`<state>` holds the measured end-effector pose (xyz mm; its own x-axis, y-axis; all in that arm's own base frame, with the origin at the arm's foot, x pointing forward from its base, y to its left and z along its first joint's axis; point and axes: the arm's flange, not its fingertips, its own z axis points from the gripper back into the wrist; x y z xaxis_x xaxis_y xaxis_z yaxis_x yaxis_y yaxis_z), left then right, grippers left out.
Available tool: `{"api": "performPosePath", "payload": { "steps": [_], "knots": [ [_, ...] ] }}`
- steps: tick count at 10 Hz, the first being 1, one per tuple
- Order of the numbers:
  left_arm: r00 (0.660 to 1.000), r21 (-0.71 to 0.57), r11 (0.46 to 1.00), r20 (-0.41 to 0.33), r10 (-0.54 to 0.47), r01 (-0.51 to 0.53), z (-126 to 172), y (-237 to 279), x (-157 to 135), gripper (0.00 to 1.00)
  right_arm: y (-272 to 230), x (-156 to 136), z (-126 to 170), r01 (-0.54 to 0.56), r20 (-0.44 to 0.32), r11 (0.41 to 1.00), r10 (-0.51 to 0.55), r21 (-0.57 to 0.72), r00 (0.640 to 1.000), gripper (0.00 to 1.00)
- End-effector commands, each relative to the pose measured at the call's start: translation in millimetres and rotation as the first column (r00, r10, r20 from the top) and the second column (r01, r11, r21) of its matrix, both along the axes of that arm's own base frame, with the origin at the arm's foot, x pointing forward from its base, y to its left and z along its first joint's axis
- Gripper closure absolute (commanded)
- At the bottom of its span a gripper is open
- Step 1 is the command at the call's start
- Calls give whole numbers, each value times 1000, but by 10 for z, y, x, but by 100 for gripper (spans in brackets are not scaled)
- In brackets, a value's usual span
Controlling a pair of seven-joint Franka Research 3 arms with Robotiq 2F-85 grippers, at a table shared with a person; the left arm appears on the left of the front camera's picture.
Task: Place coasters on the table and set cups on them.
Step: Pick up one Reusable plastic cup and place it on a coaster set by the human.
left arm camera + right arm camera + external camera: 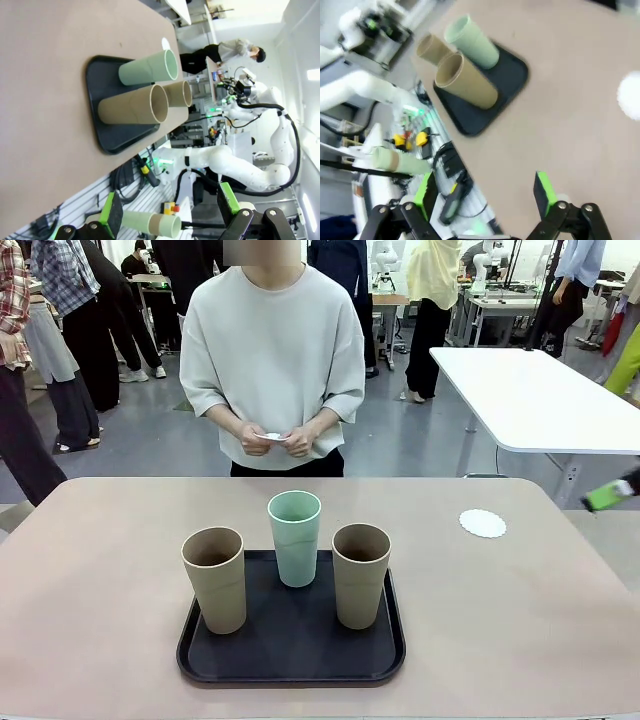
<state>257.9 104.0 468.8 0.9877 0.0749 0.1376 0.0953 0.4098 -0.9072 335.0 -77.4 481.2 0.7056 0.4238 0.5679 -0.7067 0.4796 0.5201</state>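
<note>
- Left gripper [167, 195]: jaws spread with nothing between them. It hangs off the near edge of the worktop [45, 100], well apart from the tray [107, 145].
- Right gripper [485, 177]: jaws spread and empty, by the worktop's edge, apart from both the tray and the coaster [630, 95].
- Both wrist views show the tray and cups tipped sideways. The left wrist view also shows the other white arm [235, 170] beyond the worktop's edge. The right wrist view catches the coaster, blurred, at its right border.
- The front view adds a person at the far side. Their hands [300, 440] are together at the waist, pinching a small white thing [272, 437]; I cannot tell how many pieces it is.
- There are three cups, all upright on the one black tray: the mint cup [295, 537] at the far middle, one tan cup [214, 578] on the left and another tan cup [361, 573] on the right.
- One coaster lies flat on the worktop, right of the tray and well apart from it, with no cup on it yet.
- A white table [540, 390] stands behind on the right, with people farther off.
</note>
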Motion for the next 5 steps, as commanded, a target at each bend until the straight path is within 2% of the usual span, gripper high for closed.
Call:
{"api": "performPosePath", "payload": {
  "steps": [1,3,5],
  "knots": [
    [1000,-9,1000,8,-1,1,7,11,-8,0,305,156,-190,-104,184,994,95,39,978,0],
    [1000,-9,1000,8,-1,1,7,11,-8,0,688,181,-299,-114,355,993,104,6,929,0],
    [1000,-9,1000,8,-1,1,7,11,-8,0,966,161,-497,-86,466,995,101,-52,879,0]
  ]
}}
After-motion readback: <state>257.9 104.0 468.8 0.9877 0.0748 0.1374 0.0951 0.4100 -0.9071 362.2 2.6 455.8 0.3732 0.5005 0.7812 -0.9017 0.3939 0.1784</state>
